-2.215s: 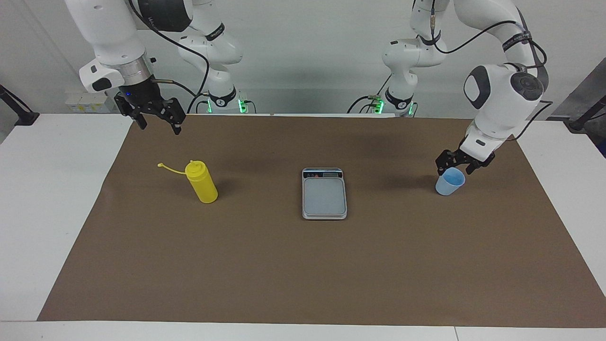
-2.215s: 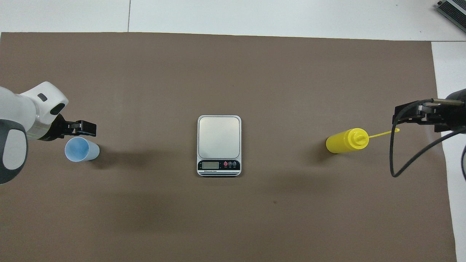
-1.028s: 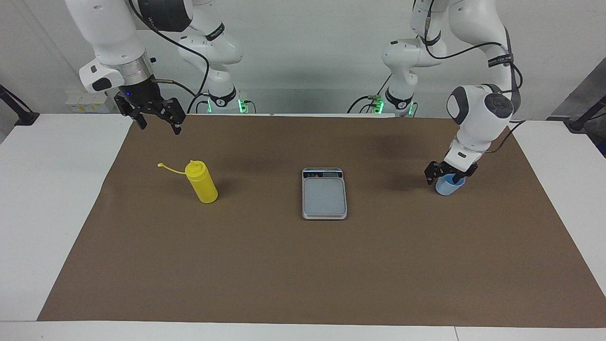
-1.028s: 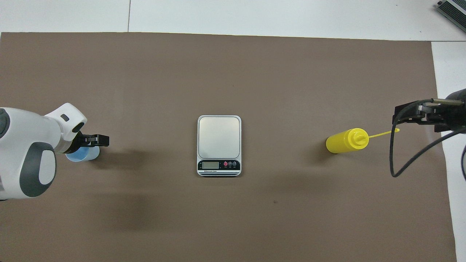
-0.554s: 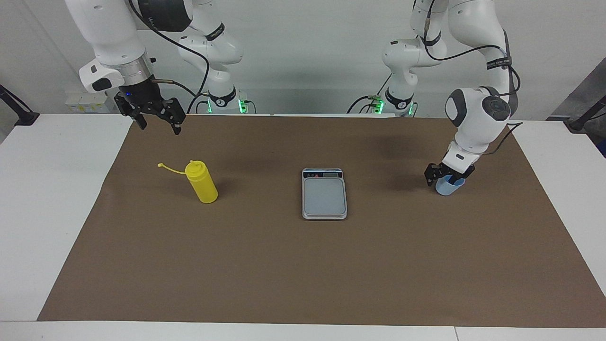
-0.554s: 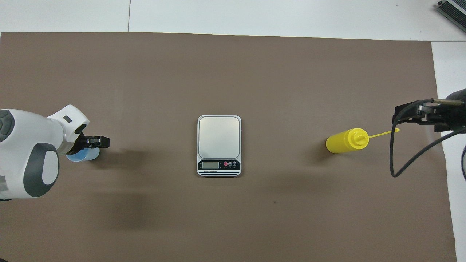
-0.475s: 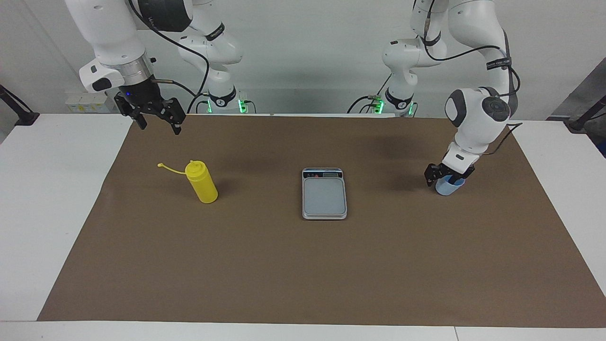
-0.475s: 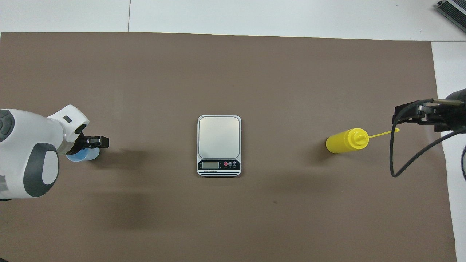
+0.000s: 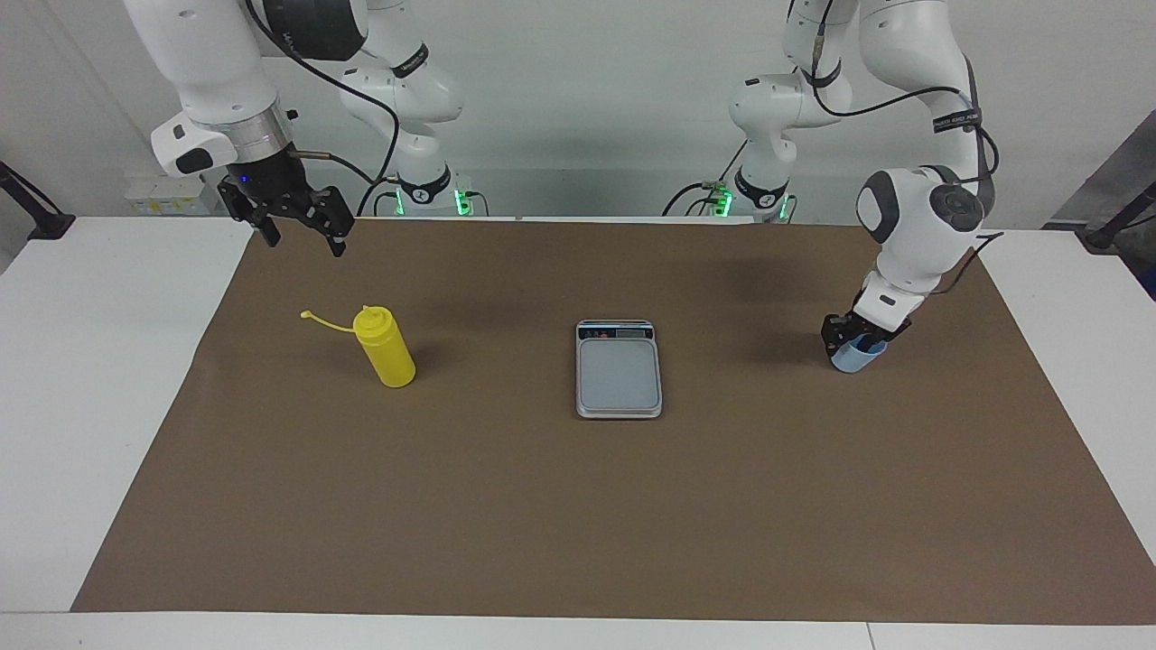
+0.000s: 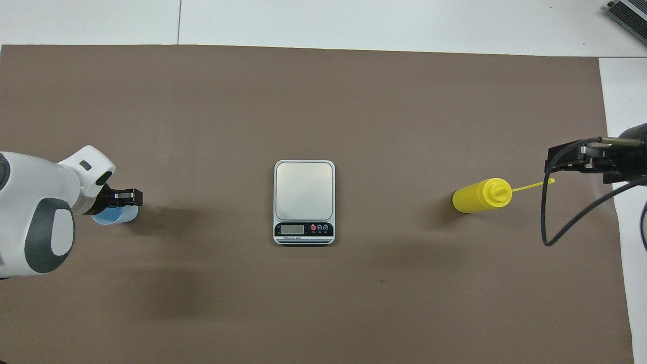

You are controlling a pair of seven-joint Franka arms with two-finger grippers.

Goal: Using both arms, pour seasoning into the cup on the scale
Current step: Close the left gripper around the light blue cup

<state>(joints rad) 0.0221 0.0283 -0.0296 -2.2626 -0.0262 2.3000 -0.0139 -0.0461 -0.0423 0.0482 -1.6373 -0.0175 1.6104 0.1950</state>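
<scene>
On the brown mat [image 9: 578, 506], the scale [image 9: 619, 370] sits mid-table, its display strip toward the robots; its lettering is too small to read. The yellow seasoning [image 9: 386, 347] stands toward the right arm's end, cap strap trailing. The right gripper [image 9: 302, 233] hangs spread above the mat, waiting. At the other end, the left gripper [image 9: 856, 341] straddles the rim of the cup [image 9: 855, 359]; I cannot tell whether it pinches.

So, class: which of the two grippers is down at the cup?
The left gripper, closing around the blue cup. The right gripper waits open, raised, away from the bottle.
</scene>
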